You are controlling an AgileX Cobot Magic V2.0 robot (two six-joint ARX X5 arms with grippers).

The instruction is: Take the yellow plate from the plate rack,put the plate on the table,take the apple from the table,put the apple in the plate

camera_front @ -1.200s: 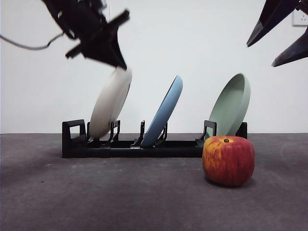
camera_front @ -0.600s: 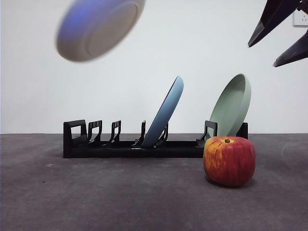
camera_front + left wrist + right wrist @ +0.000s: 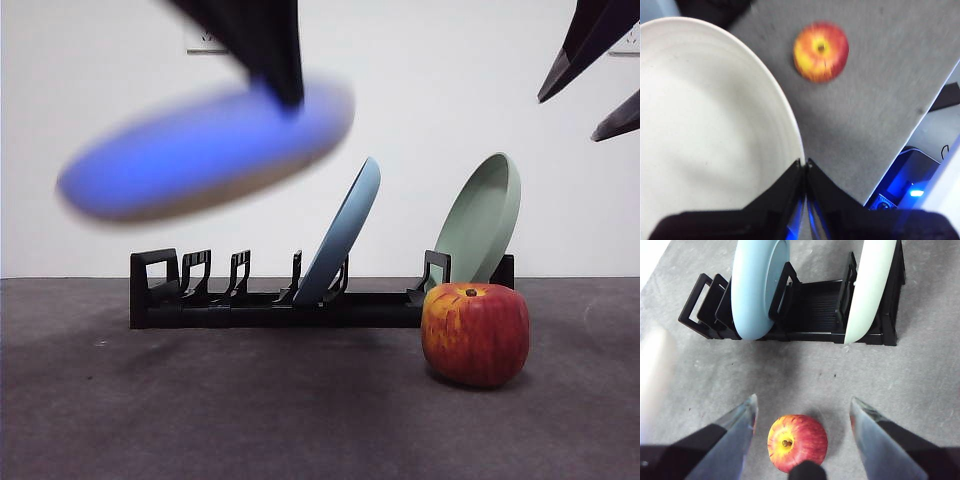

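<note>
Already out of the plate rack [image 3: 280, 300] and airborne: the yellow plate [image 3: 705, 130], tilted toward flat, blurred and blue-tinted in the front view, pinched at its rim by the left tool [image 3: 805, 167] with jaws closed tight on the edge. Hanging above the rack's bare slots at the boxy-loop end, well clear of the table [image 3: 200, 420], not yet set down. First step judged done; still ahead, laying the plate on the table, then fetching the apple [image 3: 475, 333] and placing it in the plate. Resting untouched on the table, the apple, just in front of the rack's far end, below the pale green plate [image 3: 480, 220]. Spread wide and gripping nothing, the right tool [image 3: 802, 435], poised over the apple with a jaw to either side. Seated in the rack between the vacated slots and the green plate, a light blue plate [image 3: 340, 235], leaning. Open table in front of the rack on the loop side, bare and roomy enough, by the look of it, for a landing. Worth minding: the blue plate's raised rim close beside the carried plate, and the table's edge visible past the apple in the left wrist view.
</note>
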